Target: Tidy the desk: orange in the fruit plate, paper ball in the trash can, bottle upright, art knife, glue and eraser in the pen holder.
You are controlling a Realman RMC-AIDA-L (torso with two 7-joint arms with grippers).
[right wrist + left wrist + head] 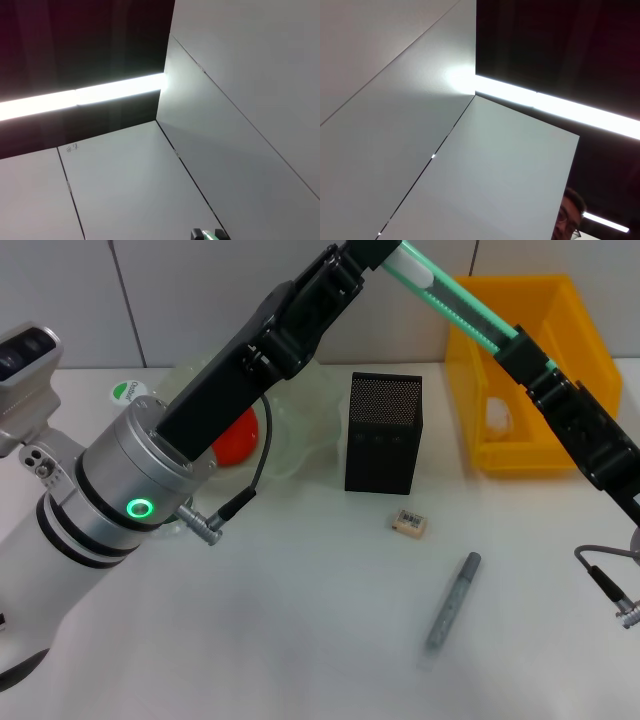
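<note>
In the head view the orange [236,440] lies in the pale green glass fruit plate [303,435], partly hidden by my left arm. The black mesh pen holder [384,432] stands upright at the middle. The beige eraser [410,523] lies on the table just in front of it. A slim grey stick-shaped tool [453,602], art knife or glue I cannot tell, lies nearer me. The yellow trash can [545,335] stands at the back right. Both arms reach up towards the top of the view, and both grippers show, with a long green tool between them. The paper ball is hidden. The bottle is not clearly visible.
A white round thing with a green mark [127,391] peeks out behind my left arm at the back left. Both wrist views show only wall panels, a ceiling light strip and, in the left wrist view, a person's head [568,216], and in the right one, black fingertips with a bit of the green tool.
</note>
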